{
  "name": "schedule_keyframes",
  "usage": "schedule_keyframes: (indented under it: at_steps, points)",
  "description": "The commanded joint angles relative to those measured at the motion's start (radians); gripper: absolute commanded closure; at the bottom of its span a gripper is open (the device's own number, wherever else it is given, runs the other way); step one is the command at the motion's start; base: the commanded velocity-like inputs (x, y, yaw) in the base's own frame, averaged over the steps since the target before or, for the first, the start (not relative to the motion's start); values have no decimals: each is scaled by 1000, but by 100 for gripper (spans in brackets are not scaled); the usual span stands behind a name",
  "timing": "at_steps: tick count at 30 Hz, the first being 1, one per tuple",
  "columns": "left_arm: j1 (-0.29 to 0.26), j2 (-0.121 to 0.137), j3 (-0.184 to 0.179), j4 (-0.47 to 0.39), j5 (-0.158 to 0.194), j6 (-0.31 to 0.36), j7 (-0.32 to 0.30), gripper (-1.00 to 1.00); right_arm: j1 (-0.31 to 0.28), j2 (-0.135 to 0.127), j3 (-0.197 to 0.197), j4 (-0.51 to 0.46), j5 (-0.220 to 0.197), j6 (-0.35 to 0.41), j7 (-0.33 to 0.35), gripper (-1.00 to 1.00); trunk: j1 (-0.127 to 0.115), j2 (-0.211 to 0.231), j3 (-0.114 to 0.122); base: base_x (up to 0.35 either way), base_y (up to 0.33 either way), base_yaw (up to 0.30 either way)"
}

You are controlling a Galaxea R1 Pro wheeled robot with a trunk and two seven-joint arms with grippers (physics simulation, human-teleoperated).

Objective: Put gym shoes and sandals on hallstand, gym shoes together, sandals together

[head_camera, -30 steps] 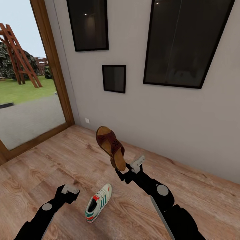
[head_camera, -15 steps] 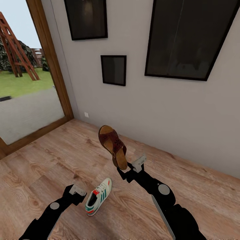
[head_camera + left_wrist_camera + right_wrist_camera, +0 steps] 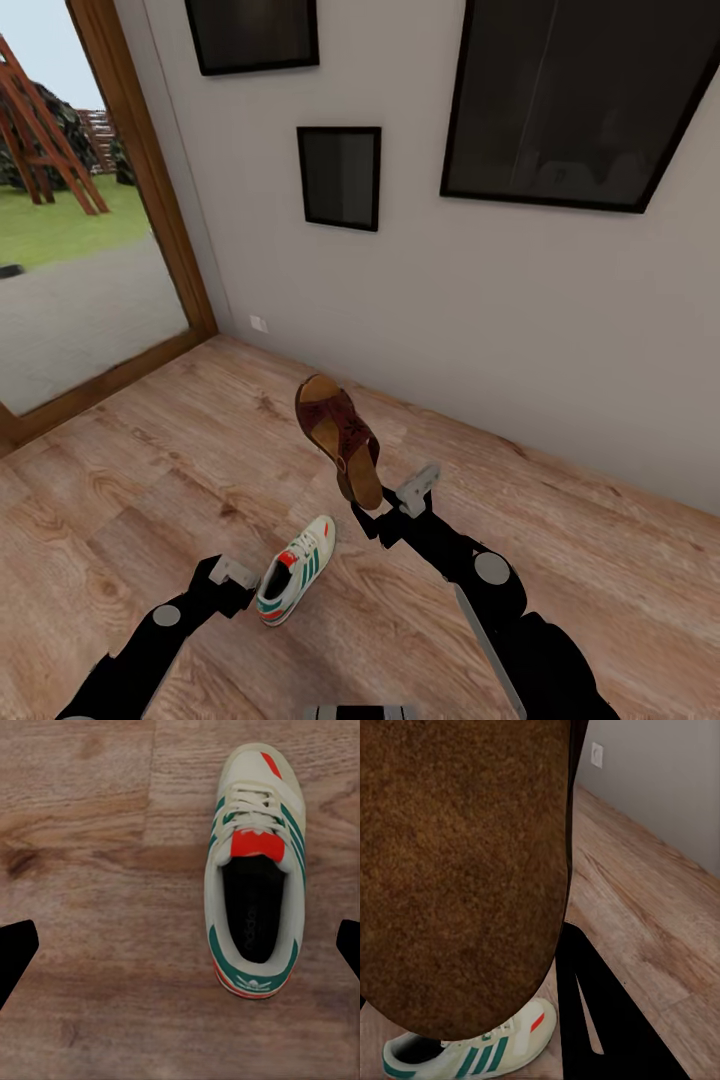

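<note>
A gym shoe lies upright on the corridor floor, well away from the wall. The left gripper, released with its jaws spread, hangs just beside it. The right gripper is clenched on a sandal's heel, holding it off the floor.

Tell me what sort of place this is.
Probably a home entrance corridor: wood-plank floor, a grey wall hung with dark framed pictures, and a wood-framed glass door onto a garden. A gym shoe lies on the floor.
</note>
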Motion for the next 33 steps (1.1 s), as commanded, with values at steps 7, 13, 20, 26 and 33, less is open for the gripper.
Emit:
schedule_keyframes:
  at_steps: [7, 13, 20, 26, 33]
  points:
    - [0, 0, 0, -5, -6, 2, -3, -100, 0, 0, -1, -3, 0, 7, 2, 100, 3, -2, -38, 0, 0, 0]
    - [1, -1, 2, -6, -6, 3, 3, -100, 0, -1, -2, -3, 0, 5, 3, 100, 3, -2, -43, 0, 0, 0]
    - [1, -1, 3, -7, -7, 4, 7, -100, 0, -1, -2, -3, 0, 6, 2, 100, 3, -2, -43, 0, 0, 0]
    - [2, -1, 3, 1, -8, 4, 8, -100, 0, -2, -3, -3, 0, 8, 2, 100, 3, -2, -43, 0, 0, 0]
    - [2, -1, 3, 5, -7, 4, 8, -100, 0, -1, -3, -3, 0, 7, 2, 100, 3, -2, -43, 0, 0, 0]
